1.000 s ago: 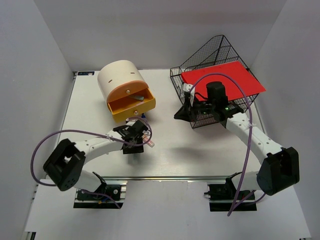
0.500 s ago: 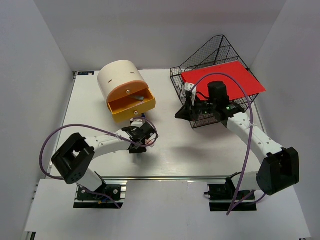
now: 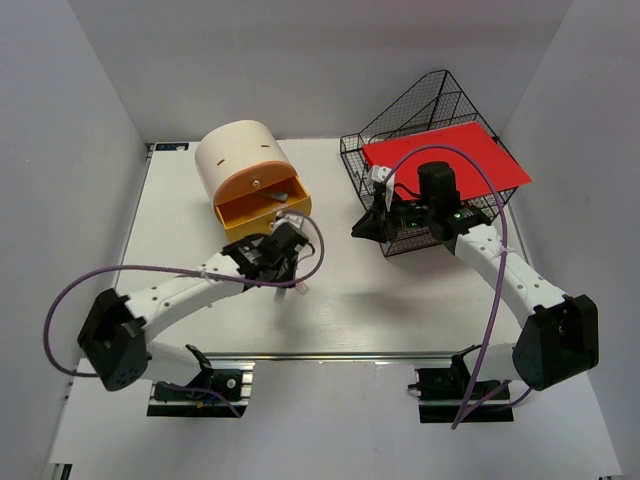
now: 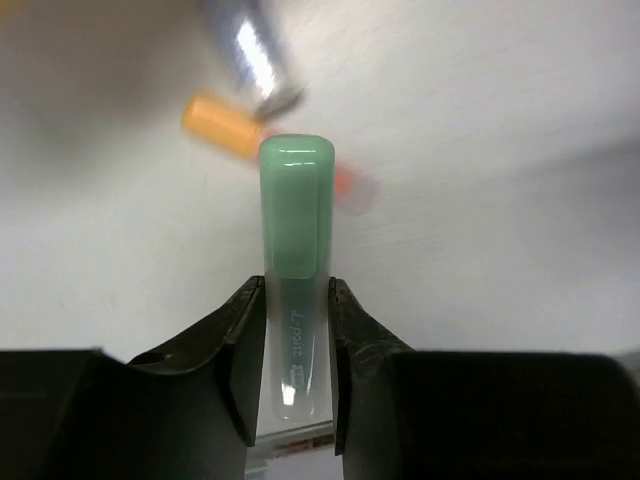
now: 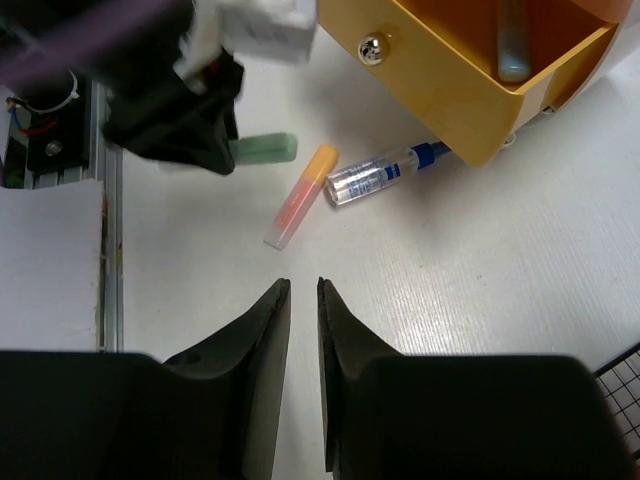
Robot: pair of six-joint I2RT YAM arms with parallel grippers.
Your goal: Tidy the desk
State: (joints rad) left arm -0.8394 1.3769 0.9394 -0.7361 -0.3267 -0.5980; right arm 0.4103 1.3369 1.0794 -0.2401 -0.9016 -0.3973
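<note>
Left gripper [image 4: 297,286] now nearer drawer box [image 3: 245,170], tight on green-capped marker [image 4: 296,210], print unreadable; right gripper [image 5: 303,290] narrowly apart.

The left arm [image 3: 185,288] stretches forward and inward, left gripper [image 4: 297,292] clamped tight on a green-capped marker [image 4: 296,210]. The right arm [image 3: 505,275] angles inward, right gripper [image 5: 301,292] empty, jaws barely parted.

**Top external:** fixed high behind both arm bases, facing down and forward. Far off; takes in the whole surface [image 3: 400,310] and both arms.

**Left wrist:** looks out along the left claw [image 4: 297,290], very near the surface. Background blurred.

**Right wrist:** looks past the right claw [image 5: 302,290], down across the surface toward the orange drawer [image 5: 460,90]. Middling distance.

**Shared by both wrist views:** orange highlighter [image 5: 300,196], green-capped pen [image 5: 265,148].
</note>
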